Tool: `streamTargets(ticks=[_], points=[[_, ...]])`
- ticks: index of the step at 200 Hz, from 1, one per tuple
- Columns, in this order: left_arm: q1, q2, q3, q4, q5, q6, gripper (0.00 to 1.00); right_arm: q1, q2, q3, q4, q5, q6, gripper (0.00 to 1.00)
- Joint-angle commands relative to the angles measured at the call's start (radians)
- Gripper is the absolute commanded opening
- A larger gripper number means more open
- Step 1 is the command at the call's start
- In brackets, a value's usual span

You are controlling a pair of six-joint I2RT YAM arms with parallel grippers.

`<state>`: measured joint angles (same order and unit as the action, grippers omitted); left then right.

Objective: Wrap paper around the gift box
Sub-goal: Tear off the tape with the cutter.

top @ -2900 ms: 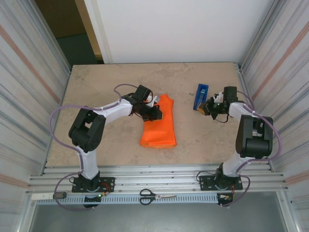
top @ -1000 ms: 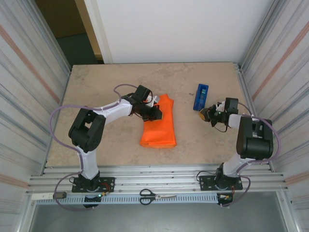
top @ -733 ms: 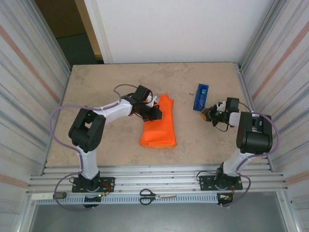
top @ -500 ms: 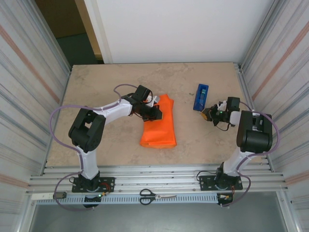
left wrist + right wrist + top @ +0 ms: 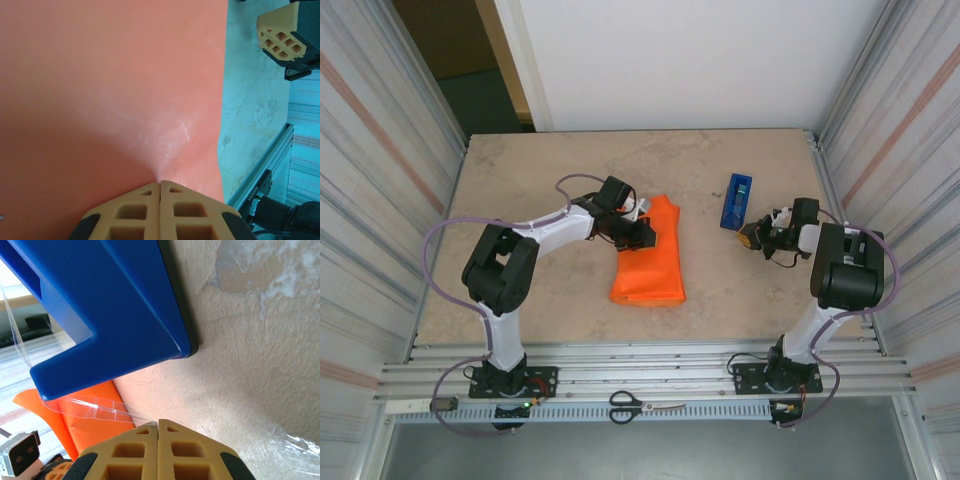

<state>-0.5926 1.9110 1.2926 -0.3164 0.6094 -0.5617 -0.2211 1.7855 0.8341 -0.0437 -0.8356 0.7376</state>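
- A blue tape dispenser [image 5: 737, 200] is set to the right of the paper [image 5: 650, 258], apart from it; scissors [image 5: 645, 405] are left at the near edge.
- The folded paper is laid mid-way on the surface [image 5: 520, 170], its long axis running near to far.
- In the wrist views, the left gripper [image 5: 160, 183] jaws are seen closed, pinching the paper, and the right gripper [image 5: 158, 423] jaws closed on a clear tape strip [image 5: 85, 407].

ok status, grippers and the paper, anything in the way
Left gripper shut, tips pressed on the folded paper. Right gripper shut on clear tape strung from the blue tape dispenser. Scissors down by the bases, out of the way.
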Motion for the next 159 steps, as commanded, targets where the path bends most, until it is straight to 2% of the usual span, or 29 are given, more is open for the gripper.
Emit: streamTargets(ticks=[1, 63, 97, 138, 159], points=[[-0.017, 0.089, -0.062, -0.062, -0.081, 0.024, 0.00, -0.019, 0.032, -0.007, -0.153, 0.042, -0.050, 0.00], [-0.018, 0.091, -0.065, -0.058, -0.078, 0.022, 0.00, -0.026, 0.039, 0.011, -0.166, 0.011, -0.059, 0.00], [-0.017, 0.088, -0.064, -0.059, -0.077, 0.025, 0.00, -0.021, -0.027, 0.013, -0.193, -0.038, -0.088, 0.00], [-0.018, 0.088, -0.062, -0.055, -0.074, 0.022, 0.00, 0.023, -0.254, 0.034, -0.453, -0.077, -0.249, 0.00], [-0.018, 0.085, -0.062, -0.055, -0.072, 0.024, 0.00, 0.071, -0.308, 0.099, -0.590, -0.117, -0.331, 0.00]])
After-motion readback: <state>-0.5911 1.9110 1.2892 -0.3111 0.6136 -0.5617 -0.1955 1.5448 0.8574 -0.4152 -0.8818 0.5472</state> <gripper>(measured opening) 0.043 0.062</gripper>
